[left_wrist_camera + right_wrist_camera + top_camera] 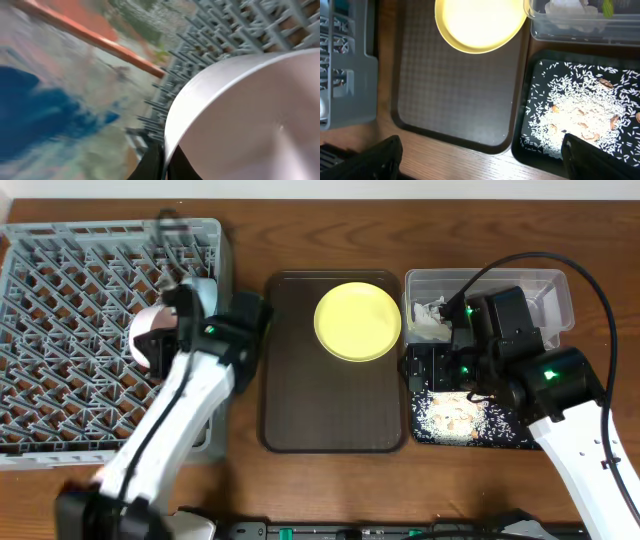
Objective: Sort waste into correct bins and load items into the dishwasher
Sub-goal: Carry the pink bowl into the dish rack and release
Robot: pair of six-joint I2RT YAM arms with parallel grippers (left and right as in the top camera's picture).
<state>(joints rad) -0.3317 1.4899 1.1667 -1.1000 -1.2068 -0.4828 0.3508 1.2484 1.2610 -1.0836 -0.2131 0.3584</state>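
My left gripper (164, 165) is shut on the rim of the white-pinkish bowl (150, 340), holding it tilted over the right part of the grey dish rack (70, 330). The left wrist view is blurred; the bowl (240, 120) fills it, with rack pegs (225, 30) behind. The yellow plate (357, 320) lies on the brown tray (300, 410). My right gripper (490, 160) is open and empty, above the seam between the brown tray and the black tray (535, 145). Rice crumbs (580, 110) lie in the black tray. The clear tub (570, 31) holds tissue (565, 7) and the green wrapper (607, 6). The blue bowl stands in the right part of the rack; the chopsticks are not visible.
My right arm (560, 390) hangs over the clear tub (555, 285) and the black tray (500, 438). The rack's corner (350, 75) stands left of the brown tray (455, 90). Wooden table (330, 480) lies along the front.
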